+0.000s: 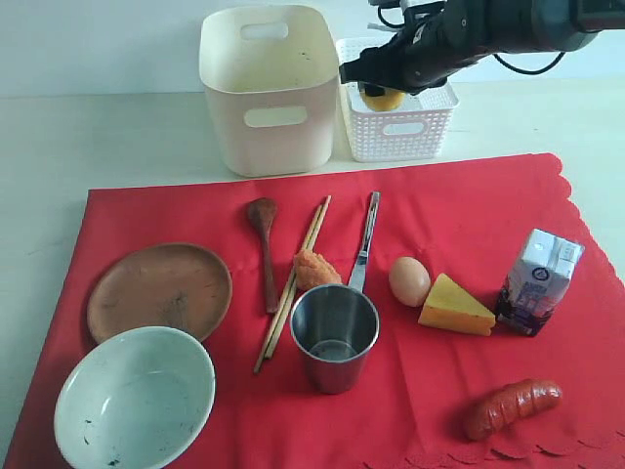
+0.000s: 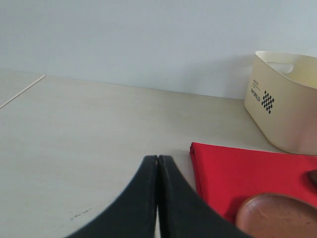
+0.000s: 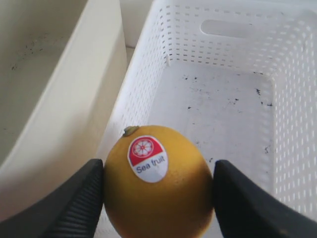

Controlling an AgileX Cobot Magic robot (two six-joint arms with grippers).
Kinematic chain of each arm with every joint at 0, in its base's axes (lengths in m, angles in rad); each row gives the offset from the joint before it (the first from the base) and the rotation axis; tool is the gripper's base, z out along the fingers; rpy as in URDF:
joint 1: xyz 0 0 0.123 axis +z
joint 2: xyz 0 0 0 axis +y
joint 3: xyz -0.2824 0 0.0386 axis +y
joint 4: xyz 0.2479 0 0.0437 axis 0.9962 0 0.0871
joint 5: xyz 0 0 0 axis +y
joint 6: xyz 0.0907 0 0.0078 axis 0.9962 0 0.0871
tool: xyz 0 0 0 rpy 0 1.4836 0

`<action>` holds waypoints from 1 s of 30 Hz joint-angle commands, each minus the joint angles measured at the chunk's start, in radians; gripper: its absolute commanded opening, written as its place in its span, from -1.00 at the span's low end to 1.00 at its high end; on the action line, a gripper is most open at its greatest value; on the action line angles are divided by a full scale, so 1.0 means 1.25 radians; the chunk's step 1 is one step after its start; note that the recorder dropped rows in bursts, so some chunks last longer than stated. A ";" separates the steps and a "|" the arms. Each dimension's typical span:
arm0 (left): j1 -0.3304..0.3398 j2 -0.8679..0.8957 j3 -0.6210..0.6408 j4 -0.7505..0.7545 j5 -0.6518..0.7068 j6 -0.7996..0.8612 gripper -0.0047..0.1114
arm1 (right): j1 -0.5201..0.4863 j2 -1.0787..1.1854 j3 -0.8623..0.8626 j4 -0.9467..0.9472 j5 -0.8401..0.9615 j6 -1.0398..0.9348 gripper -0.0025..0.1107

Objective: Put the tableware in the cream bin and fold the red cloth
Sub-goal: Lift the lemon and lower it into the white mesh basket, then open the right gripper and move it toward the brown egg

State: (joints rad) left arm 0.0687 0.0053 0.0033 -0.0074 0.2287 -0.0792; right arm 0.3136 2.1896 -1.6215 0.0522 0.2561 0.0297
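The red cloth lies flat on the table. On it rest a brown wooden plate, a pale speckled bowl, a dark wooden spoon, light chopsticks and a steel cup. Behind the cloth stands the cream bin, with nothing showing inside it. My right gripper hangs over the white basket, shut on a round orange. My left gripper is shut on nothing, over bare table beside the cloth's corner, and is out of the exterior view.
A white lattice basket stands right of the bin. Also on the cloth are an egg, a cheese wedge, a milk carton, a sausage and an orange food piece by the chopsticks.
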 commanded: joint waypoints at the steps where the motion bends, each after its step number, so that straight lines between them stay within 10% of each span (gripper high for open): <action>1: 0.000 -0.004 -0.003 -0.005 -0.010 0.000 -0.89 | 0.001 -0.002 -0.009 -0.002 -0.024 0.001 0.02; 8: 0.000 -0.004 -0.003 -0.005 -0.010 0.000 -0.89 | 0.001 -0.009 -0.009 -0.002 -0.005 0.001 0.43; 18: 0.000 -0.004 -0.003 -0.005 -0.010 0.000 -0.89 | 0.001 -0.171 -0.009 -0.101 0.167 -0.002 0.43; 30: 0.000 -0.004 -0.003 -0.005 -0.010 0.000 -0.89 | 0.001 -0.320 -0.006 -0.047 0.384 -0.002 -0.86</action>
State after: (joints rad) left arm 0.0687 0.0053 0.0033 -0.0074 0.2287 -0.0792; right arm 0.3136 1.8234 -1.6215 -0.0222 0.7145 0.0297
